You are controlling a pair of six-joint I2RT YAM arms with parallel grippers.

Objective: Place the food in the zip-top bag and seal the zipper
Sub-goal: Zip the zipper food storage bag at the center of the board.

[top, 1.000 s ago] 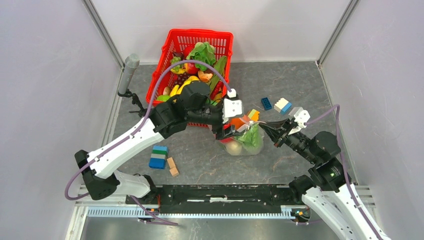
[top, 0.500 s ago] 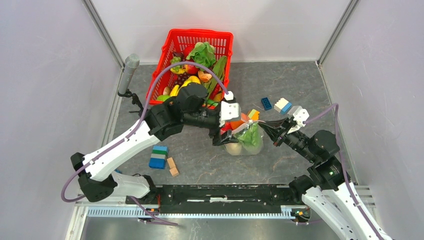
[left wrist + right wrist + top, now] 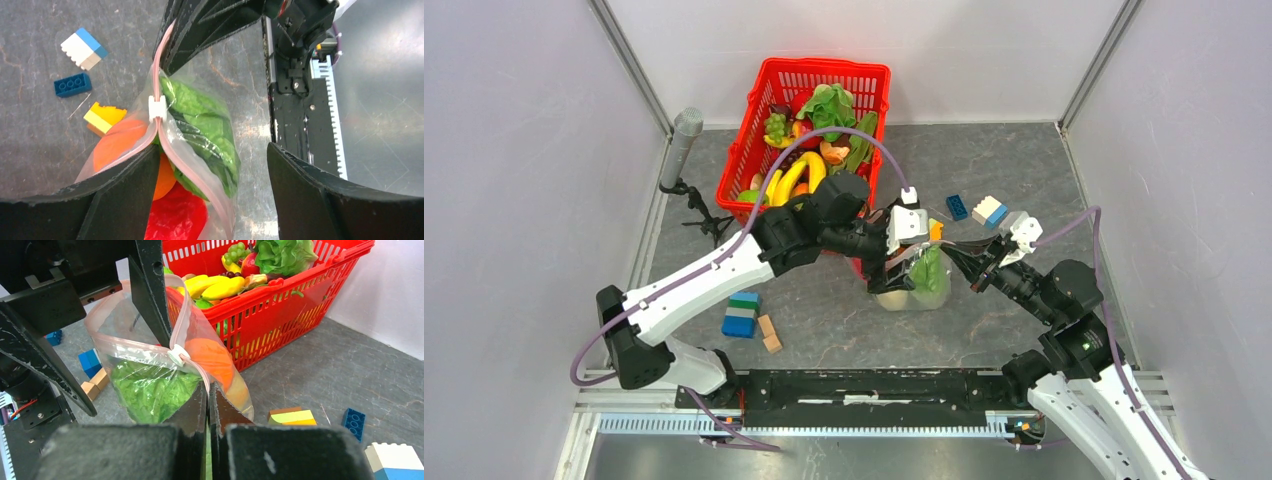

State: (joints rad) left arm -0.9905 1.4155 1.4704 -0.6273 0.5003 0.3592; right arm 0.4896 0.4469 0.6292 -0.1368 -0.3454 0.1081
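Observation:
The clear zip-top bag (image 3: 924, 282) stands mid-table with food in it: leafy greens (image 3: 200, 120), an orange (image 3: 117, 147) and something red (image 3: 175, 215). Its pink zipper (image 3: 159, 65) is closed from my right gripper up to the white slider (image 3: 157, 107) and parted beyond it. My right gripper (image 3: 208, 390) is shut on the zipper's end. My left gripper (image 3: 212, 150) is open over the parted mouth, one finger inside it, the other outside, with the lip by the greens between them. More food (image 3: 809, 140) fills the red basket (image 3: 864, 75).
Loose building blocks lie right of the bag (image 3: 957, 207) (image 3: 989, 210), one yellow-orange block (image 3: 292, 416) close beside it, and others at the front left (image 3: 742, 314) (image 3: 770, 333). A grey cylinder on a stand (image 3: 686, 135) is at the left wall. Walls enclose three sides.
My left arm has swung right, carrying its gripper further over the bag mouth and uncovering the bananas in the basket. The right gripper and the bag have stayed put.

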